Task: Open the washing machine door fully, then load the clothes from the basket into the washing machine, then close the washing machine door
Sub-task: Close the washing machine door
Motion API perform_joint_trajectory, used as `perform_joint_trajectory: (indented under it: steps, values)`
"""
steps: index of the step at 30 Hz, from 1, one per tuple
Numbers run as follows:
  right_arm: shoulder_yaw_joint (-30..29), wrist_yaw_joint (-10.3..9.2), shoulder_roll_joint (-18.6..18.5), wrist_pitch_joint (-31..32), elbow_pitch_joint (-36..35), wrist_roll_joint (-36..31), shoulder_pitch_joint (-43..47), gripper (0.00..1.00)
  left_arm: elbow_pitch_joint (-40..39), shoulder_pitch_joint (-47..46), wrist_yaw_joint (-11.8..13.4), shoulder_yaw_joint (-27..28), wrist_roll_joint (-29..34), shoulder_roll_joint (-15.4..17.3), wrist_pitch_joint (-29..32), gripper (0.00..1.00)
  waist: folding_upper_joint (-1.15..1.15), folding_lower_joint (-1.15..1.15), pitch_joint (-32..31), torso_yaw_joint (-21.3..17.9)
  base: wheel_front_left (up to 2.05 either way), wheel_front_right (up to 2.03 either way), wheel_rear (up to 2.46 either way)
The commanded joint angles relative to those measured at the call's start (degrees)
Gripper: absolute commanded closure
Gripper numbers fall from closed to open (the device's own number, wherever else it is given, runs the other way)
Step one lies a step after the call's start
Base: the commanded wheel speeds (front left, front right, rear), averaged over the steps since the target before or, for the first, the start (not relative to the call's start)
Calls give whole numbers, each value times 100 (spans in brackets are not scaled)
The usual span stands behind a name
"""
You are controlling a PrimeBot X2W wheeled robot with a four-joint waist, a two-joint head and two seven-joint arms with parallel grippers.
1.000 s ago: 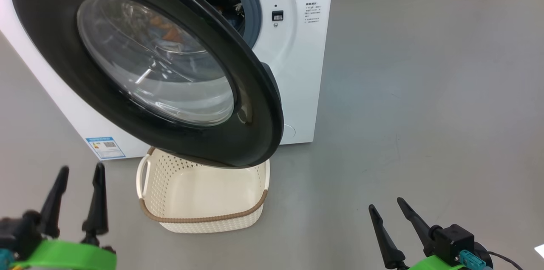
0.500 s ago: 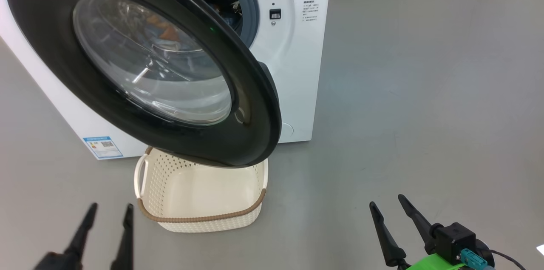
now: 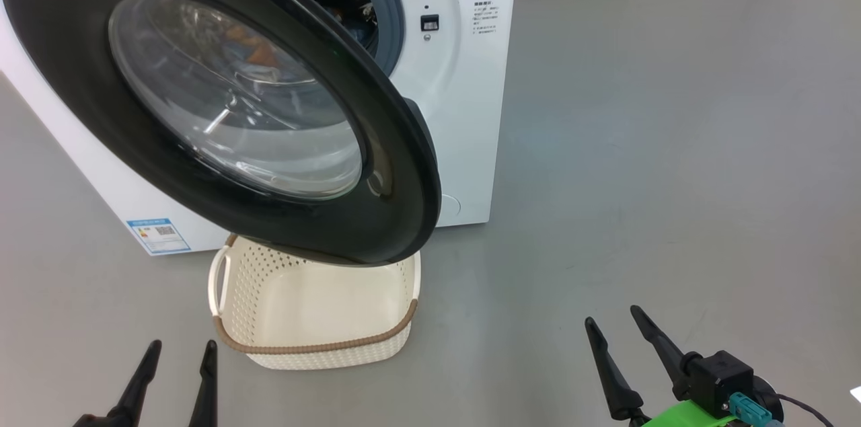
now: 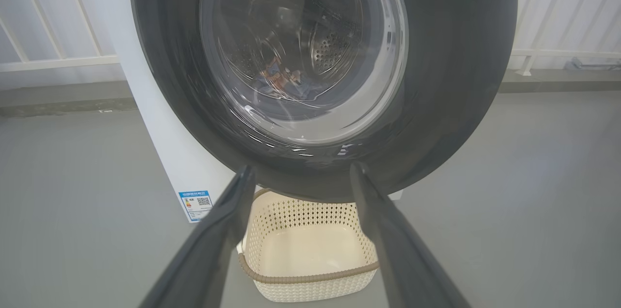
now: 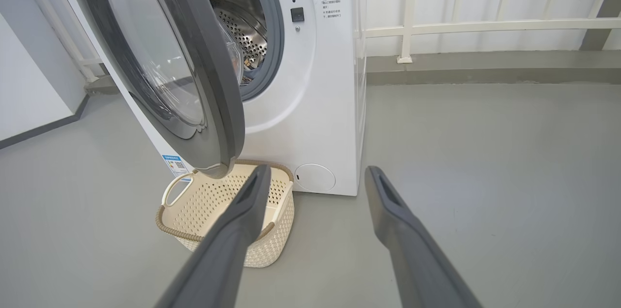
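The washing machine [image 3: 464, 111] stands at the upper left with its door [image 3: 397, 198] swung about halfway out, black rim and glass bowl facing me. Through the glass, the clothes [image 4: 281, 80] lie in the steel drum as blue and orange fabric. The basket [image 3: 316, 347] sits on the floor under the door's lower edge, and its inside looks bare. My left gripper [image 3: 183, 350] is open, low at the left, short of the basket. My right gripper [image 3: 613, 317] is open at the lower right, away from everything. The left wrist view faces the door [image 4: 446, 80] and the basket [image 4: 305, 279].
Grey floor [image 3: 672, 144] spreads wide to the right of the machine. A white railing [image 5: 485, 26] and a low kerb run behind it. A blue label [image 3: 158, 235] marks the machine's lower left front. The door overhangs the basket's far half.
My left gripper has dropped down and slightly right in the head view, its green mount now out of the picture. The camera shifted a little. The door, basket and right gripper stay put.
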Motion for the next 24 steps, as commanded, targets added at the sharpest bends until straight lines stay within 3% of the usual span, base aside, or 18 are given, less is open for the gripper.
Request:
perform_joint_trajectory:
  steps: [1,24]
  values:
    - [131,9,4,-74,-155,-64,-179,0,-95,-83,-8,208,65,39,-37,0,0,0,-11,-1,0,0,0]
    - [143,9,4,-74,-148,-47,-46,0,-11,61,-15,143,4,47,-37,0,0,0,-168,24,0,0,0]
